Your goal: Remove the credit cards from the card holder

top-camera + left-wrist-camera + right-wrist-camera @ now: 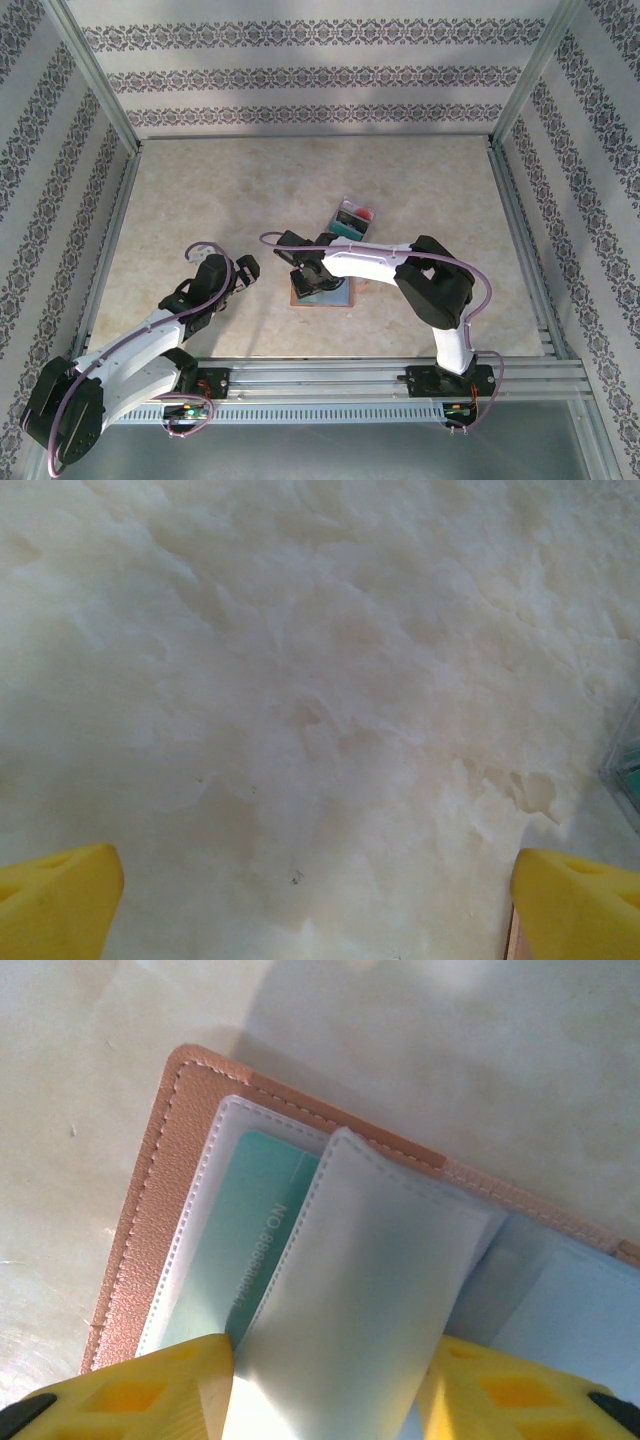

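The card holder (330, 296) lies open on the table in front of the right arm, reddish-brown leather (150, 1210) round pale sleeves. A teal credit card (240, 1250) sits inside the left sleeve. Low over the holder, my right gripper (308, 276) (325, 1390) has its yellow fingers (150, 1390) pressed against both edges of a loose translucent sleeve (370, 1290), which bows up between them. Left of the holder, my left gripper (245, 268) (315, 910) is open over bare table. A red card (367, 213) and a dark one (349, 211) lie in the clear tray.
The clear plastic tray (344, 229) stands just behind the card holder, and its corner (625, 770) shows at the right edge of the left wrist view. Aluminium frame rails and patterned walls enclose the table. Open tabletop lies to the left and at the back.
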You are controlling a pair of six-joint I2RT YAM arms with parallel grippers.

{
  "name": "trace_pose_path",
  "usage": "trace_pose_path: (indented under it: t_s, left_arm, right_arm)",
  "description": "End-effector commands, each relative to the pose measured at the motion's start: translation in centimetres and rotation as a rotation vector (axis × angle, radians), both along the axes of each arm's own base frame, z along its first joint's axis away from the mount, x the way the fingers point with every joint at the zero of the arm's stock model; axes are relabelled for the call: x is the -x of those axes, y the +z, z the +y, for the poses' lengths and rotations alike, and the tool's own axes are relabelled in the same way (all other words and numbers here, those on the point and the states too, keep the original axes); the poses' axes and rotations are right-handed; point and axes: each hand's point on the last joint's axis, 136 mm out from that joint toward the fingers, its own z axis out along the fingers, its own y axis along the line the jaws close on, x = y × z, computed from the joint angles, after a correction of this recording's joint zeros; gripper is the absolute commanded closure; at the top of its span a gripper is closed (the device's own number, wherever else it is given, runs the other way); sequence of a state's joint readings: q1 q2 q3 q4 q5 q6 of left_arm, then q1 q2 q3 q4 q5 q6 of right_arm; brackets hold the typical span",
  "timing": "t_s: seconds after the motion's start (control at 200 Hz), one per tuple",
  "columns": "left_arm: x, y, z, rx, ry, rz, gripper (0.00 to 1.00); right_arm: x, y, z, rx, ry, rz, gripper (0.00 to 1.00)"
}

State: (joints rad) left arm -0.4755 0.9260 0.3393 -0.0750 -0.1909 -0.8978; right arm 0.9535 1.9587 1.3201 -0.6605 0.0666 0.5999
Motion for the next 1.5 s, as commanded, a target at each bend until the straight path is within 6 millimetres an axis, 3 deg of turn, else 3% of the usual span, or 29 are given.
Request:
trace_pose_path:
  t_s: [0.0,0.245,0.715,0.974,1.249,1.494]
  left_arm:
    - [-0.8,1.4,-0.1,-0.003,-0.007,-0.027,0.01]
    - [-1.1,2.3,-0.3,-0.019,-0.029,-0.042,0.01]
    - [-1.3,3.0,-0.5,-0.035,-0.052,-0.053,0.01]
    - [-1.7,3.9,-1.0,-0.067,-0.105,-0.067,0.02]
    - [-2.3,4.4,-3.3,-0.097,-0.191,-0.077,0.12]
    - [-2.3,3.9,-7.9,-0.166,-0.327,-0.068,0.22]
  right_arm:
    - [0.6,-0.4,-1.3,0.056,0.003,0.002,0.51]
    - [-0.1,1.2,-3.2,0.132,-0.008,-0.068,0.42]
    - [-0.6,2.7,-5.7,0.209,-0.043,-0.139,0.42]
    - [-0.4,3.1,-7.5,0.204,-0.099,-0.161,0.48]
    - [0.4,2.1,-9.2,0.183,-0.155,-0.132,0.49]
    - [0.6,1.9,-10.3,0.159,-0.192,-0.127,0.49]
